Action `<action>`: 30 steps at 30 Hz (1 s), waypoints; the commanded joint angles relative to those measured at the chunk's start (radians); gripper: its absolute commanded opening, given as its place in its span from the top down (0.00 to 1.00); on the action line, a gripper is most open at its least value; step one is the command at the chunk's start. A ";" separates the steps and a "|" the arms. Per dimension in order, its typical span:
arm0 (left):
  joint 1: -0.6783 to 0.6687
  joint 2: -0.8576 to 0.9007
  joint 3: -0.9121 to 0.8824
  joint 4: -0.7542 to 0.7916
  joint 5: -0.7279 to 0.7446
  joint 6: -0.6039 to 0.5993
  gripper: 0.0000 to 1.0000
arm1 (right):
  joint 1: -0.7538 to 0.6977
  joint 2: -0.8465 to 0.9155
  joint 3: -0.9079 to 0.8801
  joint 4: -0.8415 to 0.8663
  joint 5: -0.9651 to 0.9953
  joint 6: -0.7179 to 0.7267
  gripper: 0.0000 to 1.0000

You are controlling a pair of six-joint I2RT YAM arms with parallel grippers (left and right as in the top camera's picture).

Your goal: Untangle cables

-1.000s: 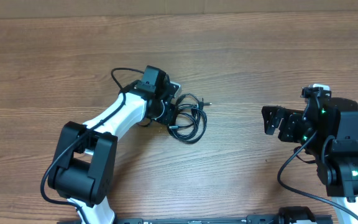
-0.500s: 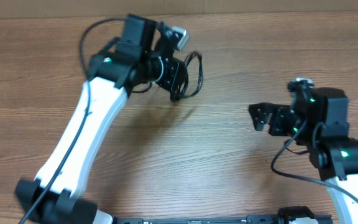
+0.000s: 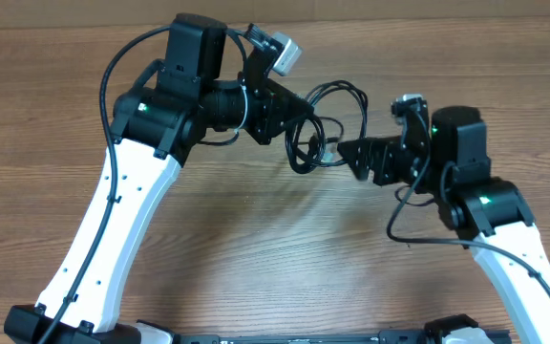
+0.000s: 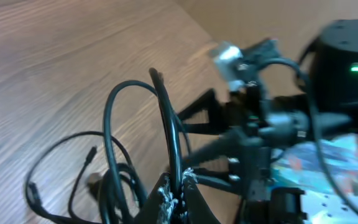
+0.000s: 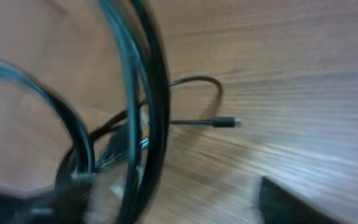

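The cables point(image 3: 306, 151) are a tangle of thin black cords hanging in the air over the wooden table point(image 3: 256, 258). My left gripper point(image 3: 299, 117) is raised and shut on one strand of them. In the left wrist view its jaws point(image 4: 178, 186) pinch a cord, with loops point(image 4: 107, 115) and small plug ends hanging to the left. My right gripper point(image 3: 349, 153) is open and sits right beside the hanging bundle. In the blurred right wrist view the cords point(image 5: 157, 93) cross close in front of its jaws point(image 5: 166, 208), and a plug end point(image 5: 227, 122) shows beyond.
The right arm point(image 4: 272, 124) fills the right half of the left wrist view, very close to the left jaws. The table's far edge runs along the top of the overhead view point(image 3: 428, 21). Thick black arm cables point(image 3: 117, 67) loop off both arms.
My left gripper lifted the cables off the table and carried them up and to the right. My right gripper moved left until it reached the hanging bundle.
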 commanded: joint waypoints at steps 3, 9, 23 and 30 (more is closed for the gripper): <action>-0.008 -0.001 0.015 0.003 0.083 -0.021 0.96 | 0.008 0.076 0.026 0.074 -0.008 0.132 0.67; -0.008 -0.001 0.015 -0.076 -0.109 -0.016 0.96 | 0.008 0.111 0.026 0.059 0.141 0.139 0.96; -0.002 0.009 0.009 -0.278 -0.905 -0.135 0.96 | 0.010 0.043 0.119 -0.182 0.803 0.137 0.96; -0.002 0.011 0.007 -0.278 -0.761 -0.180 0.90 | 0.010 -0.019 0.258 -0.177 0.487 0.118 0.96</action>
